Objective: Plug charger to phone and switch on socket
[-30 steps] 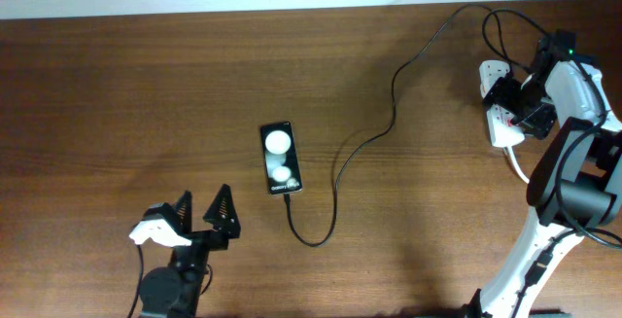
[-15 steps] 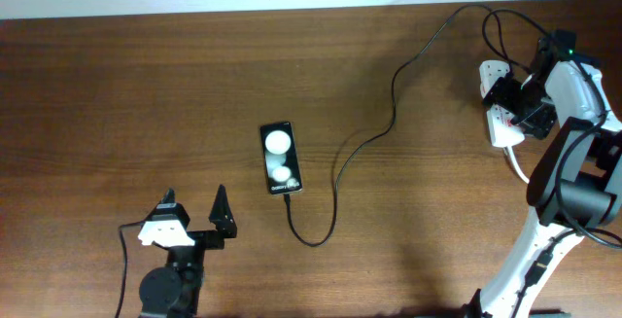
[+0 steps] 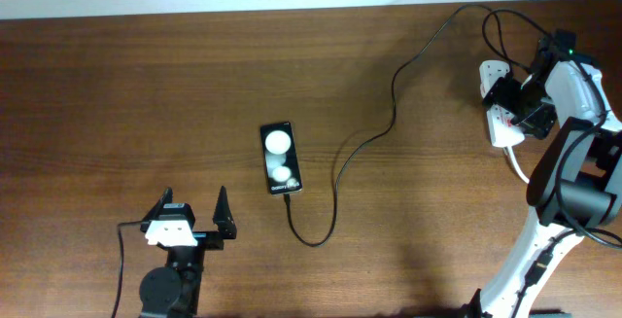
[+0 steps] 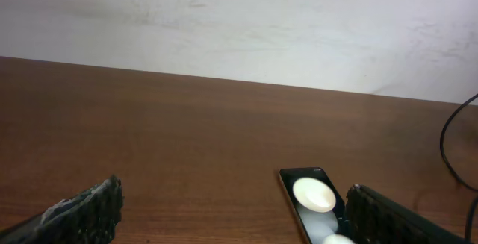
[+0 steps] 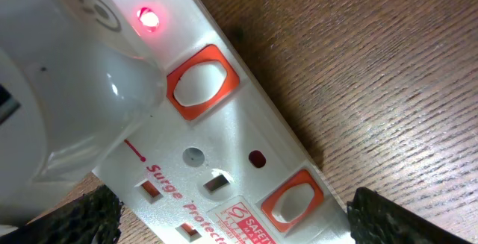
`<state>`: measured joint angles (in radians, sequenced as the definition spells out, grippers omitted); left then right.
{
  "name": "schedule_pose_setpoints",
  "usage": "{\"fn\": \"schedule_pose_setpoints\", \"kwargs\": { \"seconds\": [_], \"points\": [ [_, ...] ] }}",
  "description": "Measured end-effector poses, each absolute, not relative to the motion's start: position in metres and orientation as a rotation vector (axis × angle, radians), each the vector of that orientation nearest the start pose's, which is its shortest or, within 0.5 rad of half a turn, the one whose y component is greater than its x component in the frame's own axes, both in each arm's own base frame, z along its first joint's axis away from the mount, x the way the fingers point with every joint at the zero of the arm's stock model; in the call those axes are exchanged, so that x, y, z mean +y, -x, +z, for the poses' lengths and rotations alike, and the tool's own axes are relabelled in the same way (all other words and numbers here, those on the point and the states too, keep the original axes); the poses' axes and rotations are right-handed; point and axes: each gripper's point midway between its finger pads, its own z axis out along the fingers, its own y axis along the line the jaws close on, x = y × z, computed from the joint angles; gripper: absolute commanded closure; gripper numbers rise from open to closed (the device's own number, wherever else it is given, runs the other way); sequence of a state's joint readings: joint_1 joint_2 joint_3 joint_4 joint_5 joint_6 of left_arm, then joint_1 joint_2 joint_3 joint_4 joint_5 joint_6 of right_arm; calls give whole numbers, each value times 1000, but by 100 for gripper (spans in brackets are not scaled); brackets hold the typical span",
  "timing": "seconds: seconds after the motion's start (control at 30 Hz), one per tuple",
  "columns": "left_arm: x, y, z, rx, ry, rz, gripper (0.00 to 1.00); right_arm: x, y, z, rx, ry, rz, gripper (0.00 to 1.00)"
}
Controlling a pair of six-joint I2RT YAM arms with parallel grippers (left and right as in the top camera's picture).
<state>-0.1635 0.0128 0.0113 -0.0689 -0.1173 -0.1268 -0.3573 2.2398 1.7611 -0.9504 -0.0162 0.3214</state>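
The phone (image 3: 281, 159) lies flat mid-counter (image 3: 146, 94). The charger (image 3: 394, 104) is looped from the phone's near end toward the socket (image 3: 498, 114) by the far right edge, where a red lamp (image 5: 148, 17) is lit. The left gripper (image 3: 193, 223), spread empty, has stayed near the front edge, with bare wood ahead. The right gripper (image 5: 243, 218) is spread over the socket, grasping nothing.

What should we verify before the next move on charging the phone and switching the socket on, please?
1. Left pincer open, empty, apart from the phone: ok.
2. Right pincer open over the socket, holding nothing: ok.
3. Charger reaches the phone's lower end: ok; fully seated: cannot tell.
4. Red lamp on the socket lit: ok.
5. Red switch beside that lamp pressed on: cannot tell.
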Motion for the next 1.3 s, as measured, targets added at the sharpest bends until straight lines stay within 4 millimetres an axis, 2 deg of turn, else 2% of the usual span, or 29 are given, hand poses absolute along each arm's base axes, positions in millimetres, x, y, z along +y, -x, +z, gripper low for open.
{"fn": "schedule_pose_setpoints", "kwargs": {
  "seconds": [1.03,1.3],
  "points": [
    [-19,-245,159,1641,62,-123,1,-159,-435,18,2829,-997,21,1],
    [5,-246,159,1634,144,-46,1,-159,-435,18,2829,-997,21,1]
  ]
}}
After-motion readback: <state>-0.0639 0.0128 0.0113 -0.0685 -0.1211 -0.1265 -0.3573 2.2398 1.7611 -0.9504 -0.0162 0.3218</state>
